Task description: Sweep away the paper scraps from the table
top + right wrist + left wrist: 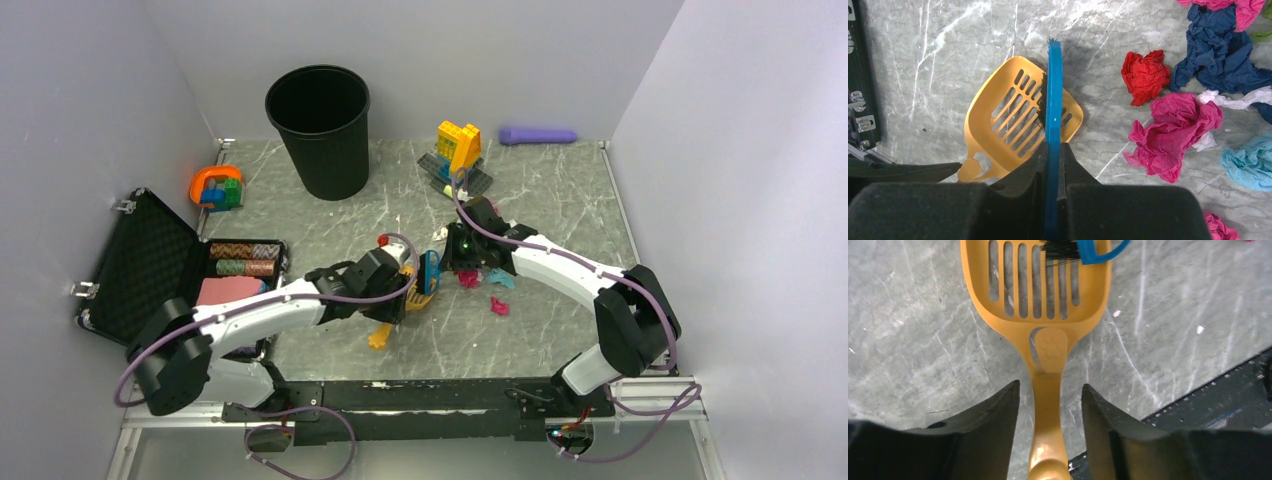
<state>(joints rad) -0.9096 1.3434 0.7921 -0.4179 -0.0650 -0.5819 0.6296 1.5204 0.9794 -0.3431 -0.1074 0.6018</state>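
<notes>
Several crumpled paper scraps [1173,135] dot the table [948,50]; right claw [1053,146] pinches a flat blue brush [1053,100], left claw [1050,387] straddles a slotted scoop [1050,347], grip unclear.

I see the paper scraps [1173,132] bunched approx mid-table, a bit right of centre, nearer front edge than back. Crumpled wads: magenta, navy, red, teal, white, a bit of green; several touching, a few apart. Table [560,200]: flat grey-green marble w/ white veins, pale walls on 3 sides.
</notes>
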